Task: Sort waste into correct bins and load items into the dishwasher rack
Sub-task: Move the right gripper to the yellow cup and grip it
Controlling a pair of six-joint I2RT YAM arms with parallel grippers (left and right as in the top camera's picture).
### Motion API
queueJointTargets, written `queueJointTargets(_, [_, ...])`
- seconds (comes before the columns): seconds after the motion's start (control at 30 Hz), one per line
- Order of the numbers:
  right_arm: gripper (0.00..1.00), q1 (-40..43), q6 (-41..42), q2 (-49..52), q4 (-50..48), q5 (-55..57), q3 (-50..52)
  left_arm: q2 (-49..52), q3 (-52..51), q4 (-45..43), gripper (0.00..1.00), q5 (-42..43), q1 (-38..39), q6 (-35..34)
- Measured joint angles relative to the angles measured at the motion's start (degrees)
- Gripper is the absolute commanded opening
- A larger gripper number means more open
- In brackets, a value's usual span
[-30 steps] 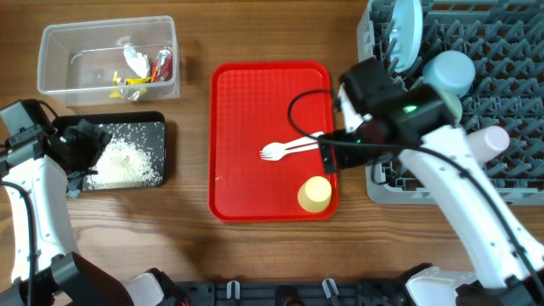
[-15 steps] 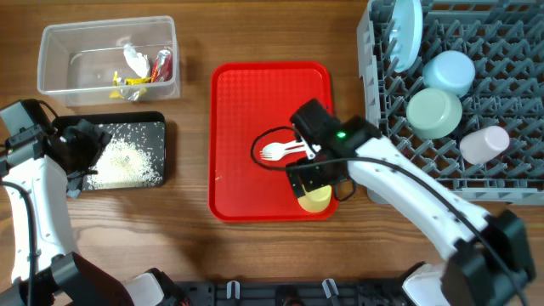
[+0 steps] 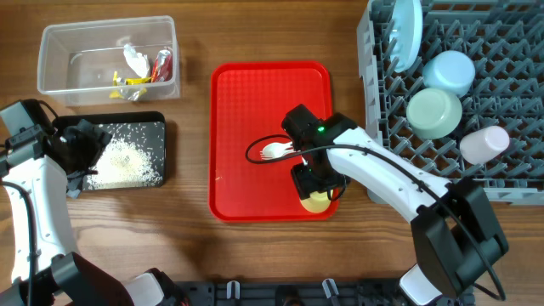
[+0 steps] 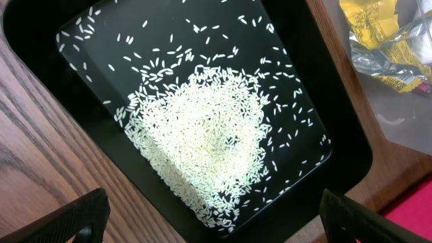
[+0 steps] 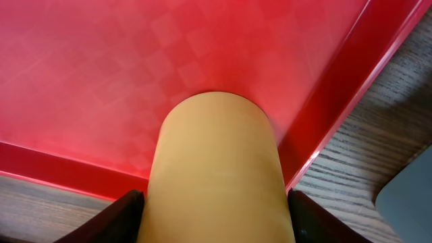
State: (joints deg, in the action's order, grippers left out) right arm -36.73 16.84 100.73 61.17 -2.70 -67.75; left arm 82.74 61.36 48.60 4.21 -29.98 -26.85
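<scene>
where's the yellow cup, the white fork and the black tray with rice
yellow cup (image 5: 216, 175), right wrist view, side wall
white fork (image 3: 272, 151), overhead view, tines
black tray (image 4: 67, 101), left wrist view, bare floor

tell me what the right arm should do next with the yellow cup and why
Probably close the right gripper firmly on the yellow cup. Its fingers flank the cup on both sides in a corner of the red tray, but a firm grip is not evident, and the cup has yet to go to the dishwasher rack.
</scene>
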Motion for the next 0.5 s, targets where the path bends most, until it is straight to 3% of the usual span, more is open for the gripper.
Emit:
queueJointTargets(0.17, [0.53,0.0,0.1,0.0,0.0,0.0,0.0,0.0,0.0,0.0,1.0,0.0,0.0,0.0])
queueJointTargets(0.5, [0.54,0.0,0.0,0.0,3.5,0.0,-2.7,0.0,0.0,0.0,1.0,0.0,0.0,0.0])
